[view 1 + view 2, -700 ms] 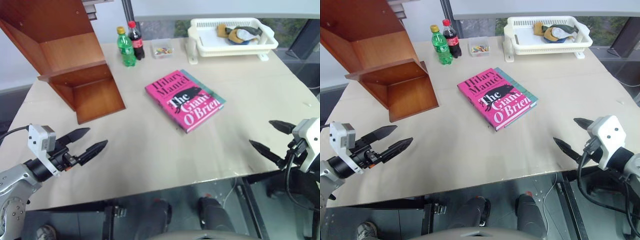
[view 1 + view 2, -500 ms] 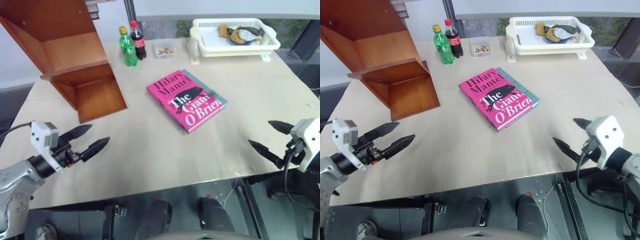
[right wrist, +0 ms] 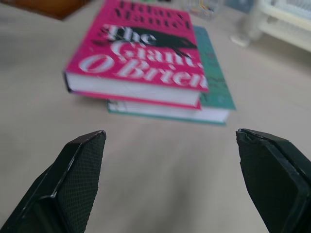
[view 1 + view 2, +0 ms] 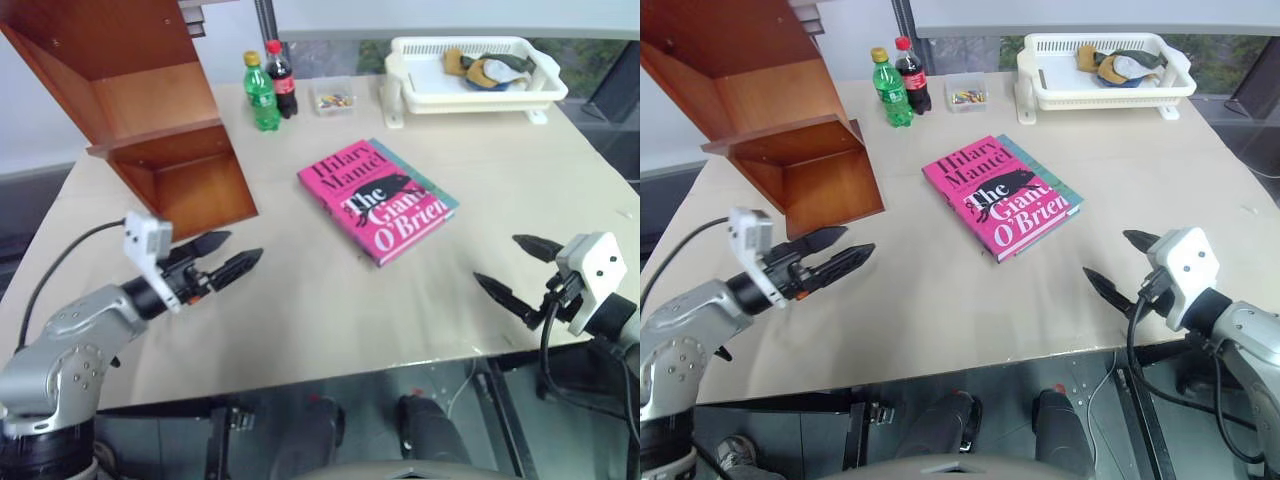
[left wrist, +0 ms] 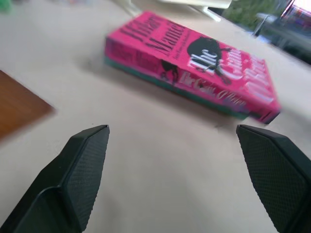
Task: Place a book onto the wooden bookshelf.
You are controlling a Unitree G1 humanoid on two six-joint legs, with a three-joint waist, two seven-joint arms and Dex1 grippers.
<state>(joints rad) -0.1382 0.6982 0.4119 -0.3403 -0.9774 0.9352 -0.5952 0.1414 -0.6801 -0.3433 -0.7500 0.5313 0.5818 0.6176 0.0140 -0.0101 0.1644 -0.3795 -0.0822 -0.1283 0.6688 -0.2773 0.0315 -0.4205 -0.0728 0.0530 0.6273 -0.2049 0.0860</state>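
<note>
room: I see bare counter (image 4: 300, 310) all around the book (image 4: 375, 200); both near corners free.
book: pink hardcover, flat mid-counter, stacked on a teal book (image 3: 214, 97), square-edged.
left claw (image 4: 232, 257): wide, empty, low over counter, short of the book.
right claw (image 4: 508, 272): wide, empty, near front edge.
wooden bookshelf (image 4: 150, 120): reddish-brown, slanted panels, far left.
far edge: two bottles (image 4: 270, 85), small clear box (image 4: 332, 98), white basket (image 4: 470, 85).
</note>
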